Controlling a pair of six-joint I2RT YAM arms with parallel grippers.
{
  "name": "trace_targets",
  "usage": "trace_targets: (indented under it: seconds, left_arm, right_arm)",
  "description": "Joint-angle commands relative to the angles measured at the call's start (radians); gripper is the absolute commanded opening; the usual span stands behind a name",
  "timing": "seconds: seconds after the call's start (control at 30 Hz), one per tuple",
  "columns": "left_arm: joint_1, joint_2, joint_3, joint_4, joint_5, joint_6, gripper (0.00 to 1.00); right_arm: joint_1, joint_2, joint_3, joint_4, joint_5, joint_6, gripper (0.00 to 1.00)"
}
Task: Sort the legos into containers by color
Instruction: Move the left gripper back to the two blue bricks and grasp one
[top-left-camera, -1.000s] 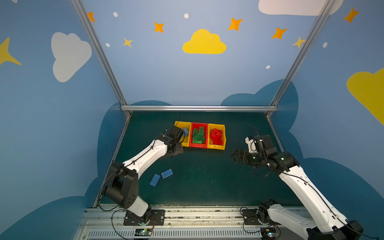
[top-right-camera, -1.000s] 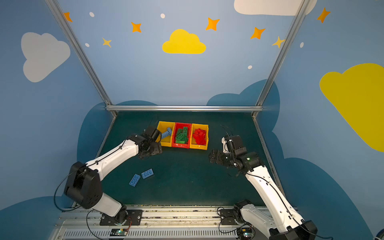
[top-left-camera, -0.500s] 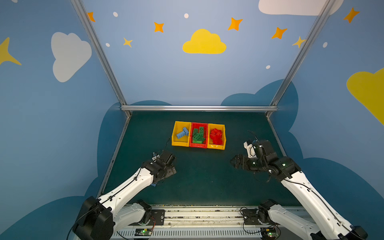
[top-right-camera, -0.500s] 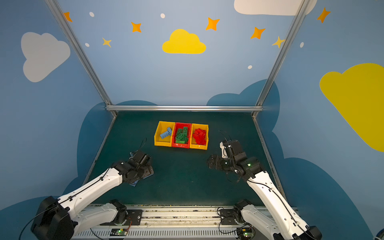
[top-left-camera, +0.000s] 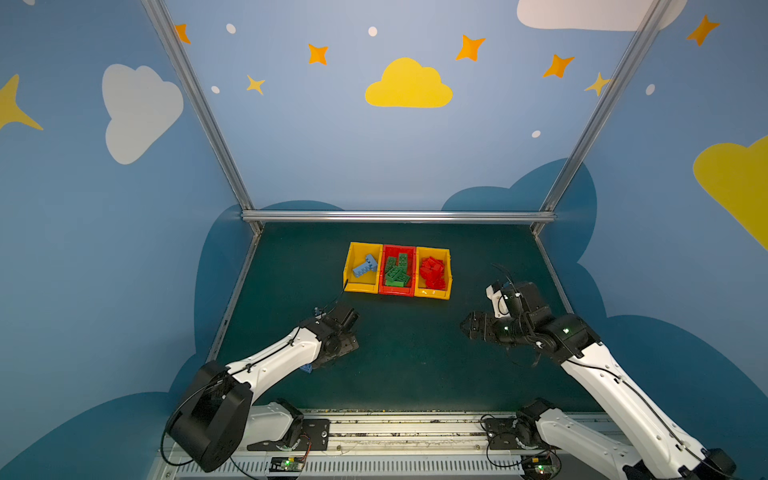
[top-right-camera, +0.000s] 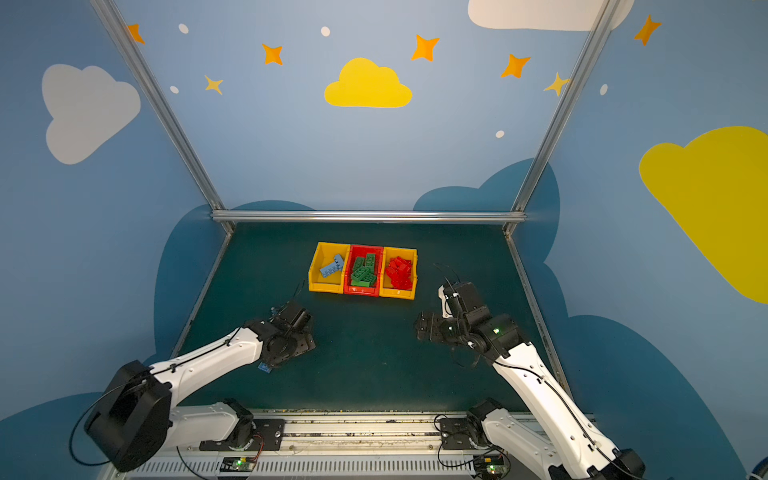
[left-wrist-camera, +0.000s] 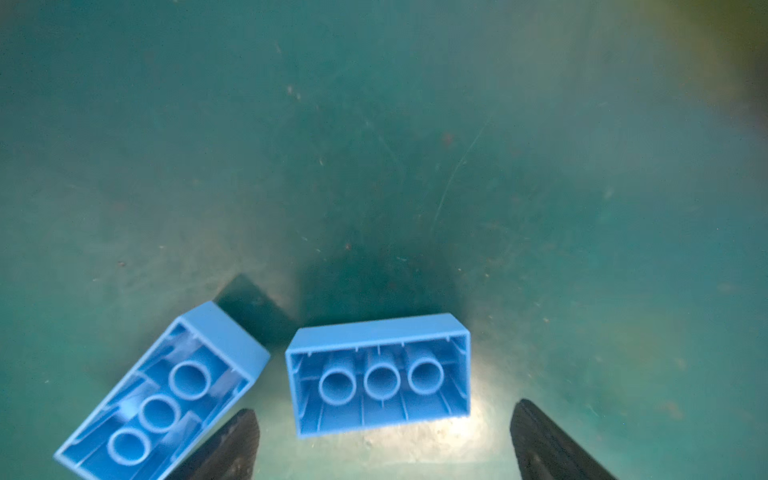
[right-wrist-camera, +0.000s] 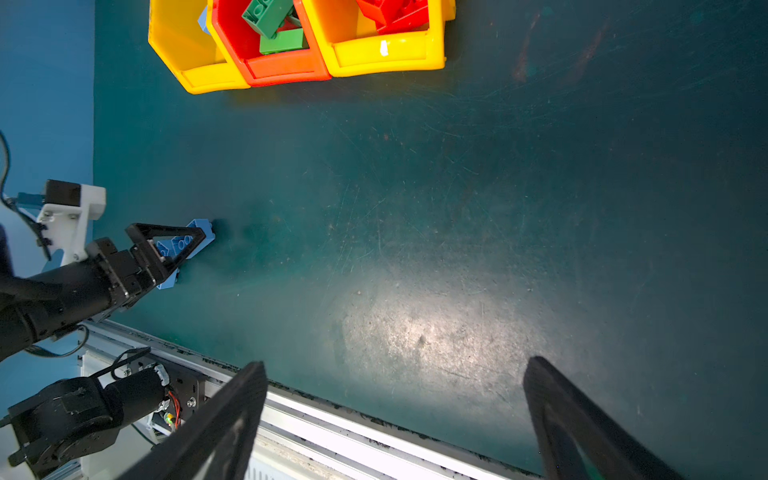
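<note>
Fingers (left-wrist-camera: 232, 449) of our left gripper (left-wrist-camera: 384, 411) stand spread wide and released, low over the near-left part of the dark green mat (top-left-camera: 415, 357), holding nothing. Between them lies a light blue rectangular plastic brick (left-wrist-camera: 378, 374), hollow side up with three round tubes showing. We see bare mat on both sides of it, so neither finger touches it. A second light blue brick (left-wrist-camera: 162, 399), also hollow side up and turned at an angle, lies just beside the first, outside the spread fingers. In both top views the left arm covers almost all of the pair. Our right gripper (right-wrist-camera: 395, 363) hangs over the right side of the mat, its own fingers (right-wrist-camera: 224, 424) likewise parted and empty. At the far middle of the mat three open bins sit joined in a row. The left yellow plastic bin (top-left-camera: 361, 287) holds a couple of light blue bricks (top-left-camera: 365, 264) and shows much bare floor. The red plastic bin (top-left-camera: 397, 291) in the middle holds a heap of green bricks (top-left-camera: 397, 270). The right yellow plastic bin (top-left-camera: 432, 294) holds a heap of red bricks (top-left-camera: 433, 272). Open mat stretches between the bins and both grippers, and across the middle between the two arms. The mat ends at a silver frame bar (top-left-camera: 395, 216) on the far side, at the blue walls (top-left-camera: 124, 249) on the left and right, and at an aluminium rail (top-left-camera: 395, 432) on the near side, where the arm bases sit. Our right arm's wrist is close to the right edge; the left gripper is well apart from the left edge.
</note>
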Motion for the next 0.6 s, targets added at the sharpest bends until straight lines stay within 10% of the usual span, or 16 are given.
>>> trace_targets:
  seconds: [0.0,0.3,0.57]
  left_arm:
    - [-0.002,0.055,0.034,0.000,-0.022,0.011,0.94]
    - [0.004,0.215,0.096,0.037,-0.035,0.036,0.90]
    - [0.005,0.253,0.124,0.017,-0.056,0.061,0.59]
  right_arm:
    - [0.006,0.009,0.004,-0.020,0.018,0.001,0.94]
    - [0.004,0.036,0.010,-0.014,0.037,-0.008,0.94]
    - [-0.001,0.039,0.012,-0.027,0.051,-0.020,0.94]
